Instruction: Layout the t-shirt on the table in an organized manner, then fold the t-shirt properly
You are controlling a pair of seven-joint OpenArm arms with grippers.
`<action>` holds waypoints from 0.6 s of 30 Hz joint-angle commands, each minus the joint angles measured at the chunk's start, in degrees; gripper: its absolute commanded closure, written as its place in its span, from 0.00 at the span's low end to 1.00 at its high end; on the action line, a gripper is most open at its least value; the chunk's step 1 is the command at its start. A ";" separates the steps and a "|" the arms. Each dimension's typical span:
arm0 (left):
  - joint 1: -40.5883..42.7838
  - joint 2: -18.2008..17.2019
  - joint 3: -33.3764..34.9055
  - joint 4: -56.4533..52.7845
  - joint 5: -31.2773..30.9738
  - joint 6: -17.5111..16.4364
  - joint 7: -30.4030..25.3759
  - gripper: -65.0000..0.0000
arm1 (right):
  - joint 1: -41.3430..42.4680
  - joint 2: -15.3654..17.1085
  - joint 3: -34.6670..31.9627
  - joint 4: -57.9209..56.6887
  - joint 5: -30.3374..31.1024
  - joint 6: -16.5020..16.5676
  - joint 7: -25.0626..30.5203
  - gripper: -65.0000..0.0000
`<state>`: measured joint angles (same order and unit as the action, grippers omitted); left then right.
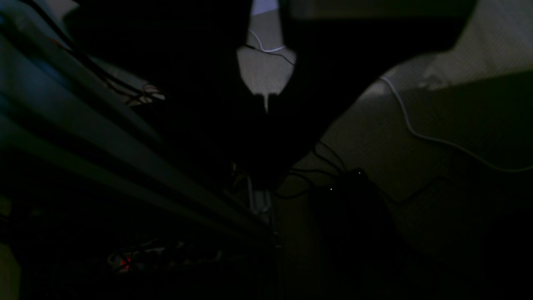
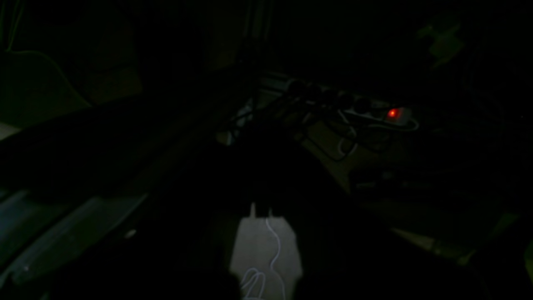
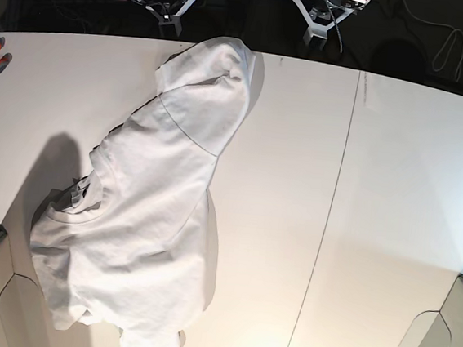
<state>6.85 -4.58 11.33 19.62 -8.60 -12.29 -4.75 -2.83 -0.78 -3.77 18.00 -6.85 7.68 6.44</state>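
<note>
The t-shirt (image 3: 149,215) is seen in the base view lying bunched and skewed on the left half of the worktop (image 3: 395,173), one sleeve reaching toward the far edge, the collar turned toward the left side, the hem crumpled at the near edge. It lies wholly left of the thin dark seam (image 3: 330,216) crossing the worktop. Neither arm is over the cloth; only the mounts are glimpsed beyond the far edge. Both wrist views are dark, showing floor and cables, so both arms are judged to be hanging parked below worktop level. The left end effector (image 1: 266,109) and the right end effector (image 2: 260,206) appear only as dark silhouettes with the tips drawn together; both are taken as fully closed, with nothing held. Layout is judged not yet begun. Risks noted: a pinch through doubled layers would drag the whole heap instead of spreading it; the hem at the near edge could be pulled off the worktop; a hidden sleeve may be missed.
</note>
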 commanded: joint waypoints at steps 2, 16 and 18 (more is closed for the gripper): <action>0.17 -0.07 -0.04 0.35 -0.09 -0.46 -0.52 1.00 | 0.22 0.15 -0.09 0.44 0.42 0.26 0.81 1.00; 6.45 -1.18 -0.04 6.97 -0.13 -2.56 0.79 1.00 | -7.76 0.98 -0.11 9.53 0.42 0.28 0.83 1.00; 8.96 -1.44 -0.04 10.16 -0.11 -2.54 1.22 1.00 | -10.12 1.90 -0.11 12.41 0.44 0.48 0.83 1.00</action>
<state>15.42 -5.89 11.29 29.58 -8.56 -14.39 -3.16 -12.71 0.95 -3.84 30.20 -6.55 7.94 6.61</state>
